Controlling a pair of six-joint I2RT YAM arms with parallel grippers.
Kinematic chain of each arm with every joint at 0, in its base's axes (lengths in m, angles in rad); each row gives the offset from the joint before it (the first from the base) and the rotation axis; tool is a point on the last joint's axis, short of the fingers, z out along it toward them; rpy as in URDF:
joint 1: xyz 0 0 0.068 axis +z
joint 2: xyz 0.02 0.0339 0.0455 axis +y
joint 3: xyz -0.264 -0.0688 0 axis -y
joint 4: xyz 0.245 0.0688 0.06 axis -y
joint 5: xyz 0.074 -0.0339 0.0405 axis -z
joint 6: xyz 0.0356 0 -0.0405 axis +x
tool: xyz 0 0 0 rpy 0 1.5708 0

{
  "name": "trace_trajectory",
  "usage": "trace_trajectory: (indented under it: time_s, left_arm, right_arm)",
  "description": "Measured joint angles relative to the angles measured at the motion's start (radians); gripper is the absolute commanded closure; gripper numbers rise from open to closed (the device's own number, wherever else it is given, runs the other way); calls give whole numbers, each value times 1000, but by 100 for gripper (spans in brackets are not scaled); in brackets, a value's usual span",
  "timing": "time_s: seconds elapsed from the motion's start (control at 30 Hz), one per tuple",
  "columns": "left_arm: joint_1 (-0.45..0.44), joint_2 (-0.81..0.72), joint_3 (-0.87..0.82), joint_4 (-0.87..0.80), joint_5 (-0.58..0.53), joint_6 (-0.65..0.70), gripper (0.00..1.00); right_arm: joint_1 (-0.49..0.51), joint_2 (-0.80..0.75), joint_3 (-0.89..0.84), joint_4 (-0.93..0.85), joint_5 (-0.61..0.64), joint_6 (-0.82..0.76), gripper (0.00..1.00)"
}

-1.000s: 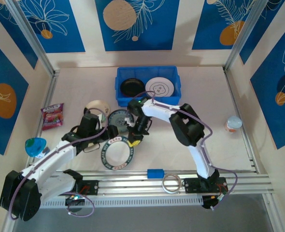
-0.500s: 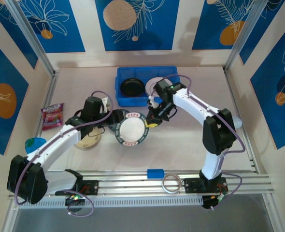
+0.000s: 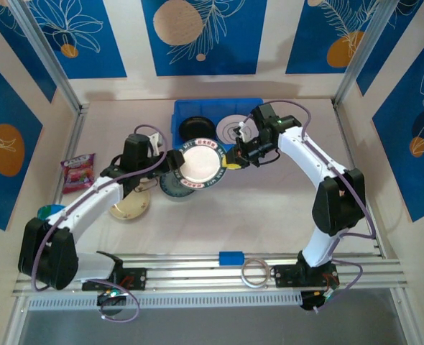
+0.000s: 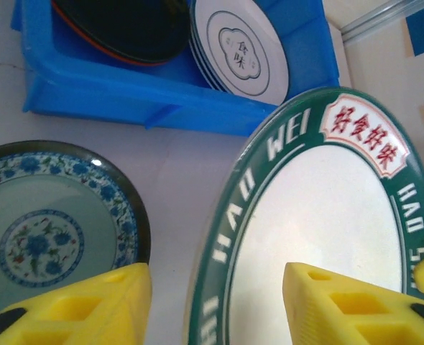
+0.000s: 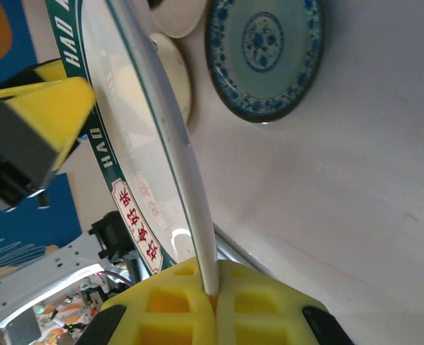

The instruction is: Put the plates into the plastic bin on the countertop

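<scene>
1. The green-rimmed plate (image 3: 200,164) is up off the countertop (image 3: 269,208), just in front of the blue plastic bin (image 3: 219,106).
2. The right gripper (image 3: 235,159) has its rim pinched tight between yellow pads (image 5: 248,302).
3. The left gripper (image 3: 170,162) is at the plate's other edge, jaws apart, gripping nothing.
4. A black plate (image 3: 196,129) and a white plate (image 3: 235,128) sit in the bin.

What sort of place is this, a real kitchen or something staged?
Likely a staged lab cell, not a kitchen: aluminium rails edge the plain tabletop, printed blue panels serve as walls, and robot arms are bolted to the near edge.
</scene>
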Motion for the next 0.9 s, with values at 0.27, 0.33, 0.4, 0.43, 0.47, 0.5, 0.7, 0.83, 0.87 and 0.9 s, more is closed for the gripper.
trace_trajectory:
  time_s: [0.27, 0.33, 0.4, 0.43, 0.47, 0.5, 0.7, 0.83, 0.87, 0.9]
  left_arm:
    - [15, 34, 18, 46, 51, -39, 81]
    - [19, 34, 23, 49, 58, -44, 88]
    - [26, 33, 28, 62, 85, -55, 99]
    - [28, 33, 34, 71, 93, -58, 100]
    - [28, 33, 41, 71, 95, -64, 100]
    - [29, 35, 45, 71, 95, -64, 100]
    - [29, 72, 83, 72, 92, -57, 100]
    - [30, 137, 147, 49, 46, -44, 100]
    - [30, 162, 172, 45, 39, -45, 100]
    - [30, 189, 200, 42, 34, -45, 100]
  right_arm:
    - [-15, 0, 0, 12, -4, 23, 100]
    - [-19, 1, 0, 11, 0, 24, 100]
    - [-27, 4, 0, 13, 8, 27, 100]
    - [-30, 6, 0, 13, 11, 26, 100]
    - [-32, 9, 0, 17, 11, 26, 100]
    - [-33, 10, 0, 22, 10, 26, 100]
    - [-47, 27, 38, 12, 63, 32, 61]
    - [-82, 15, 68, 32, 151, 57, 57]
    - [-100, 4, 64, 44, 179, 71, 57]
    - [-120, -14, 53, 66, 204, 85, 57]
